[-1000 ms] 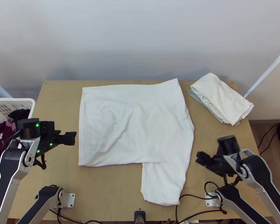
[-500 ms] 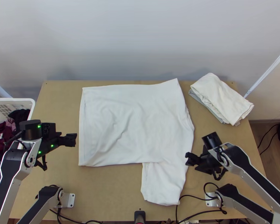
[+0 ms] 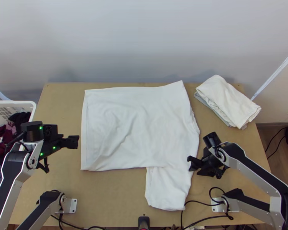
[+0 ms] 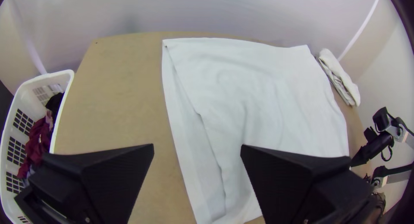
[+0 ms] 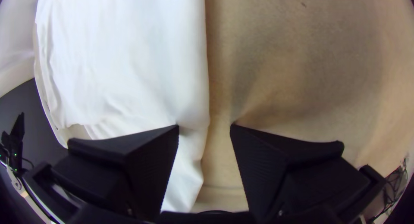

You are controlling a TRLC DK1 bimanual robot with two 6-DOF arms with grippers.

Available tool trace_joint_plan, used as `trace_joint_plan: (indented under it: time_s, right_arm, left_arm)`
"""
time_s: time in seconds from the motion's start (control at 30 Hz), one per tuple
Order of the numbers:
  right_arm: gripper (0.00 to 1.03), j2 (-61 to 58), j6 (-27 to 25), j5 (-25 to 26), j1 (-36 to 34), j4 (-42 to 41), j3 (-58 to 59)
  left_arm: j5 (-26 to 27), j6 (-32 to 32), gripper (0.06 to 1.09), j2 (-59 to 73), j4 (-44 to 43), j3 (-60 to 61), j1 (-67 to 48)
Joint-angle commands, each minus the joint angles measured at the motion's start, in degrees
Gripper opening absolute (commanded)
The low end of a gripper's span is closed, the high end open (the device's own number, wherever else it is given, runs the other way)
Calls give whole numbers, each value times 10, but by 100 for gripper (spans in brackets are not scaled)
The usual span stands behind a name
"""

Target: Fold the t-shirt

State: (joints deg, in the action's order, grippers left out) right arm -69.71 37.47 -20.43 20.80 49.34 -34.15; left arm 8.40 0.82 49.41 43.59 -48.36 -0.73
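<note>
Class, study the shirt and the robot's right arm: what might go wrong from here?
The open right pincer straddles the shirt at its side edge, so it might catch just one layer. The narrow flap lies close to a black cable and could snag. Creases mid-shirt may get folded in.

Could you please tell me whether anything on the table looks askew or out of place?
Two things, mildly. One part of the white t-shirt sticks out toward the near edge, breaking its otherwise boxy outline. The folded cloth pile sits slanted at the far right corner. I see no spill.
</note>
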Motion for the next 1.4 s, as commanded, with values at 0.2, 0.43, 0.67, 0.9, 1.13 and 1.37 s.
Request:
trace_joint_plan:
  time_s: [0.2, 0.43, 0.67, 0.9, 1.13, 1.37]
  right_arm:
    - [52, -33, -6, -11, 23, -31, 9]
    - [7, -25, -10, 6, 28, -86, 18]
    - [3, -15, -12, 16, 27, -93, 26]
    - [3, -10, -12, 16, 27, -94, 30]
    - [3, 1, -12, 16, 27, -103, 37]
    - [3, 1, -11, 16, 26, -106, 37]
  left_arm:
    - [5, 0, 103, 21, -4, -8, 3]
    - [6, -37, 103, 23, 20, 1, 1]
    - [6, -231, 103, 24, 125, 44, 3]
    - [31, -400, 103, 31, 167, 83, 24]
    - [43, -461, 102, 73, 179, 95, 32]
    - [83, -473, 76, 93, 181, 100, 28]
